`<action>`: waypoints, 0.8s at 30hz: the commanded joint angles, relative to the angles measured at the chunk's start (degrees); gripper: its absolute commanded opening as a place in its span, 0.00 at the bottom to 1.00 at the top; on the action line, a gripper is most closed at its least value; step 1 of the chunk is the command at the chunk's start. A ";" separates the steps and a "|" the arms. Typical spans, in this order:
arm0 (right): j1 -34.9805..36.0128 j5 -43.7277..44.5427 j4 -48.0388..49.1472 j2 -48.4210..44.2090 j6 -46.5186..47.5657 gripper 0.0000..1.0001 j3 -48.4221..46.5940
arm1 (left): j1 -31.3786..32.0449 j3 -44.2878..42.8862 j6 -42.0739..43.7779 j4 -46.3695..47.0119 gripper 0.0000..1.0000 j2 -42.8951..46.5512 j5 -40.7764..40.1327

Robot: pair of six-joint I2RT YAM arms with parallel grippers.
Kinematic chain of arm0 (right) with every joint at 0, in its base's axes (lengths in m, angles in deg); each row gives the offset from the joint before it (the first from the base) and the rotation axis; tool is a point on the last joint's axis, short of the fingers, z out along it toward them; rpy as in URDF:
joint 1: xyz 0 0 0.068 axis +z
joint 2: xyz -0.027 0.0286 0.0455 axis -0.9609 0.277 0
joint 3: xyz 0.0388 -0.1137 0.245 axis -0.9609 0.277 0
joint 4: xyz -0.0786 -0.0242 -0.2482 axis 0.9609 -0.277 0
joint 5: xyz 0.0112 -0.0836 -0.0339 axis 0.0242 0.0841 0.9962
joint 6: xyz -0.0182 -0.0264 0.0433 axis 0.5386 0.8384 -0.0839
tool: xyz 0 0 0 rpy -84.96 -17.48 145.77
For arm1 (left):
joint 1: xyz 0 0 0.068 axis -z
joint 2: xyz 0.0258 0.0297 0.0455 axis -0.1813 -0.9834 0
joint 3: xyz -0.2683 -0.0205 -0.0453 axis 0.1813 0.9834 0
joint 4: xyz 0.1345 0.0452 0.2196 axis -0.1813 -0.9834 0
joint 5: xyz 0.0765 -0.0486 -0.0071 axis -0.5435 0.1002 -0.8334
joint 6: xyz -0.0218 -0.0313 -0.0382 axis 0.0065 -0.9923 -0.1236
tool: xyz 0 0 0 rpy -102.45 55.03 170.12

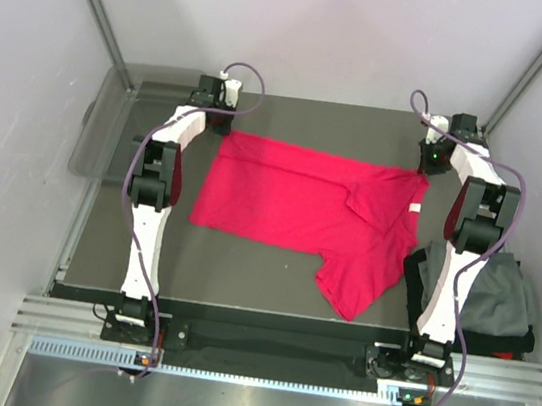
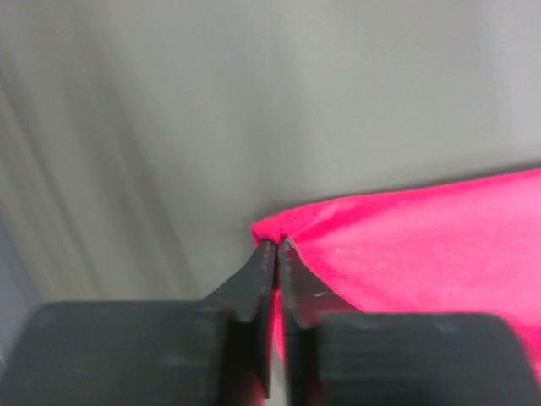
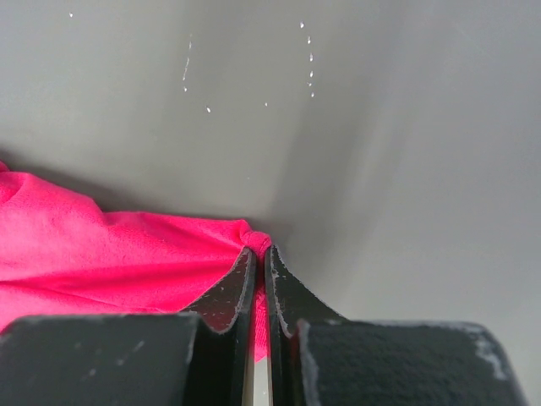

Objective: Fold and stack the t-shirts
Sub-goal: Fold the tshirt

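Observation:
A bright red t-shirt [image 1: 301, 207] lies spread on the dark table [image 1: 240, 280], one sleeve pointing to the near right, a small white tag [image 1: 414, 210] at its right edge. My left gripper [image 1: 224, 124] is shut on the shirt's far left corner [image 2: 275, 227]. My right gripper [image 1: 428, 165] is shut on the far right corner [image 3: 258, 241]. Both pinch the cloth between closed fingertips. A pile of dark grey and black t-shirts [image 1: 495, 295] lies at the table's right edge beside the right arm.
A clear plastic bin [image 1: 105, 129] sits on the table's far left corner. Grey walls close in the back and both sides. The metal rail [image 1: 271, 349] with both arm bases runs along the near edge.

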 commanded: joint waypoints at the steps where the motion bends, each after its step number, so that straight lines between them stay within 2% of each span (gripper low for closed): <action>1: 0.54 0.96 1.79 -1.49 -0.02 0.00 0.41 | -0.20 -2.16 -0.15 1.42 0.00 -0.95 1.12; 12: 1.77 3.87 -0.06 6.69 -0.99 0.00 -15.93 | -1.08 1.18 -1.65 8.18 0.00 1.07 -3.10; 24: 5.99 6.50 5.03 9.94 -0.02 0.00 -22.53 | -1.61 0.04 -1.65 9.59 0.00 1.86 -5.65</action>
